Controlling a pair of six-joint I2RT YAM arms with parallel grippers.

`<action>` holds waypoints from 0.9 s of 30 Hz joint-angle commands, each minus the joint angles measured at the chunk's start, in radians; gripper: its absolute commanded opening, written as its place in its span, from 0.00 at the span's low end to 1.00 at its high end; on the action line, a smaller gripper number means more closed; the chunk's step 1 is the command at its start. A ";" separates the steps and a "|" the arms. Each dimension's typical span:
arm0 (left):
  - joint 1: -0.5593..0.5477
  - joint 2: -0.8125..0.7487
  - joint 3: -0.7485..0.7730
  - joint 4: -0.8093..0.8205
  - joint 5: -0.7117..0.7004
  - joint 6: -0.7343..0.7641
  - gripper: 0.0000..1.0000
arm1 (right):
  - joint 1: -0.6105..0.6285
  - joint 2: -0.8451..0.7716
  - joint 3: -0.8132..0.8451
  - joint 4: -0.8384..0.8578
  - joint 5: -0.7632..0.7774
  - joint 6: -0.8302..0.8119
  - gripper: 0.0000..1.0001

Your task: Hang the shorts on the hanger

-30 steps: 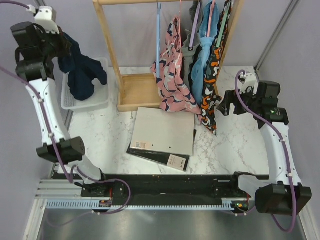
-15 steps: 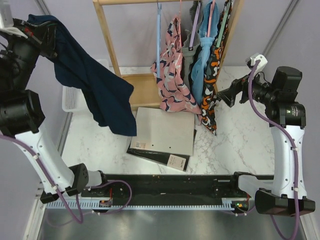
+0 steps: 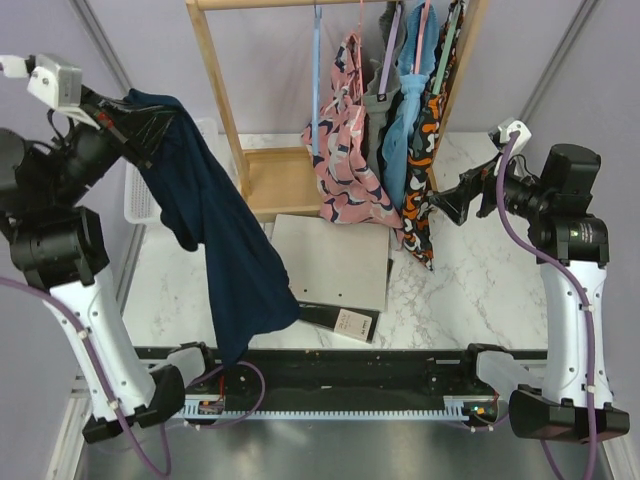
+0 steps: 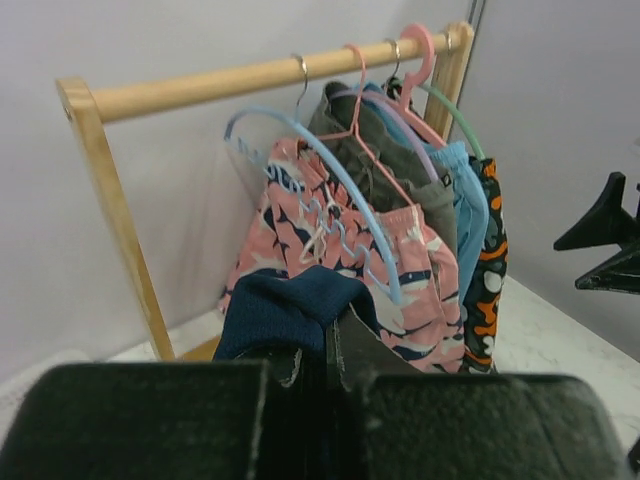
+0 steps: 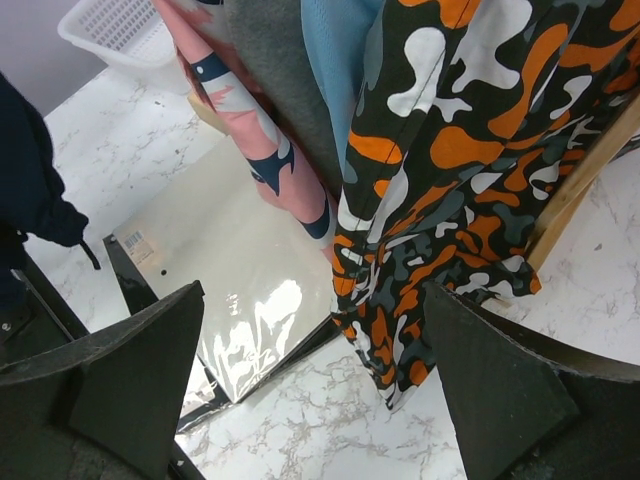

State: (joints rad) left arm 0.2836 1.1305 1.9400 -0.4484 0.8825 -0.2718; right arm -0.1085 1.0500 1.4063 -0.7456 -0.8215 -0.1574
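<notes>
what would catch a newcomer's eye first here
The dark navy shorts hang in a long drape from the raised left gripper on the left. A wooden rack behind is crowded with bright garments, plus a bare light-blue hanger. The right gripper is open beside them.

Overhead view from behind; both wrist views close, toward the shared rack [image 4: 250, 80].

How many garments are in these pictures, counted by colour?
Navy shorts: 1
Pink patterned garment: 1
Grey garment: 1
Light-blue garment: 1
Orange-black garment: 1
Total: 5
</notes>
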 commanded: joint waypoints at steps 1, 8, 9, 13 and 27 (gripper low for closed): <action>-0.012 0.063 -0.010 0.017 0.087 -0.009 0.02 | -0.002 -0.004 -0.007 0.014 -0.002 0.007 0.98; -0.326 0.124 0.140 -0.027 -0.057 0.040 0.02 | -0.002 0.019 -0.018 0.023 -0.004 0.030 0.98; -0.343 0.159 0.218 -0.056 -0.082 0.034 0.02 | -0.002 0.019 -0.020 0.025 -0.002 0.032 0.98; -0.360 0.219 0.358 -0.069 -0.068 -0.076 0.02 | -0.002 0.018 -0.024 0.026 0.001 0.035 0.98; -0.284 0.063 -0.250 -0.247 -0.503 0.167 0.02 | -0.002 -0.025 -0.067 0.011 0.019 0.016 0.98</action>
State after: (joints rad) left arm -0.0757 1.2278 1.9926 -0.6178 0.5999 -0.2638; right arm -0.1085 1.0641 1.3735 -0.7441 -0.8040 -0.1242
